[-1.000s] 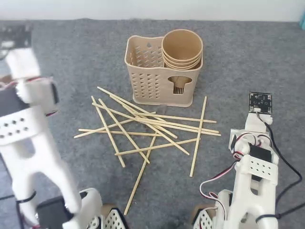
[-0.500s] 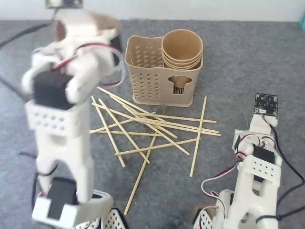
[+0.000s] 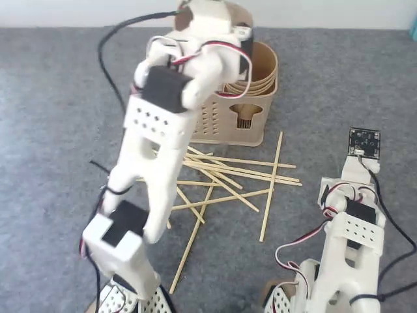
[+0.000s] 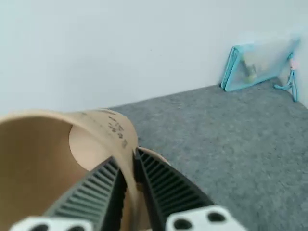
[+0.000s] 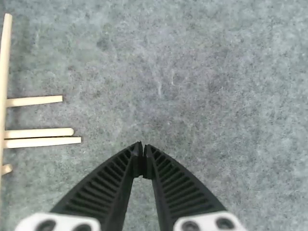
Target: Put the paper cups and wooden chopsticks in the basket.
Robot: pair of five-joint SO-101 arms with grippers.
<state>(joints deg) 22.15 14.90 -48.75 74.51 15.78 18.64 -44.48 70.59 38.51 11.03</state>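
Jaws of the left gripper [image 4: 128,159] are almost closed, pinching the wall of a cup [image 4: 43,154] between them. In the high view that arm stretches over the basket [image 3: 228,127], holding the cup above its far side. A stack of cups [image 3: 264,75] already stands inside. Loose chopsticks [image 3: 241,171] lie scattered on the grey tabletop [image 3: 58,130] in front of the basket. The right gripper [image 5: 140,149] is closed on nothing, low over the tabletop near some chopstick ends.
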